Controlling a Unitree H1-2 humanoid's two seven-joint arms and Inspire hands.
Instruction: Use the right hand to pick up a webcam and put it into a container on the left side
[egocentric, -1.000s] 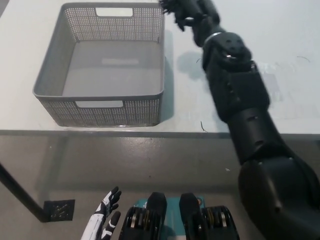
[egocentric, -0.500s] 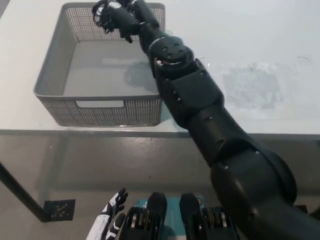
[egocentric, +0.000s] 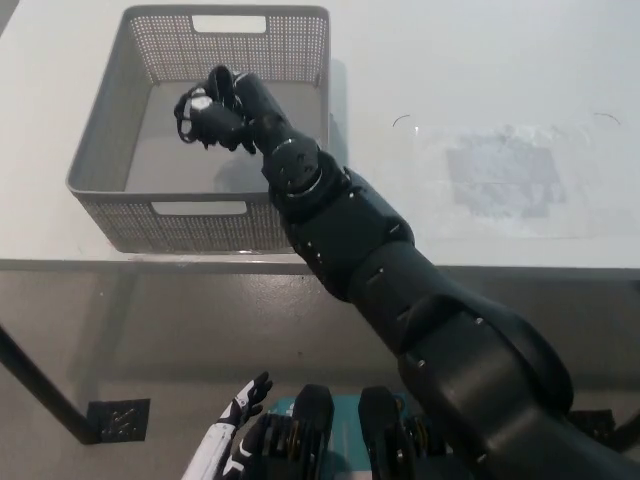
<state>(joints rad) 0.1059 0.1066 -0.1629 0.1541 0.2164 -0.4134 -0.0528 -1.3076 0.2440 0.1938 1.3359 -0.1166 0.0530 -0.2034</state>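
Now I see the right hand (egocentric: 215, 112) above the inside of the grey basket (egocentric: 100, 150), with its fingers curled around the webcam (egocentric: 197, 106). I see the webcam sitting between the fingertips, lifted off the basket floor. My left hand (egocentric: 238, 432) rests low at the bottom edge, fingers slightly apart.

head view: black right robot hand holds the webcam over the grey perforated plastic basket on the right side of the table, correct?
Not quite. The head view shows the grey perforated plastic basket on the left side of the white table, not the right. The rest holds: the black right robot hand is over the basket, closed on a small black webcam.
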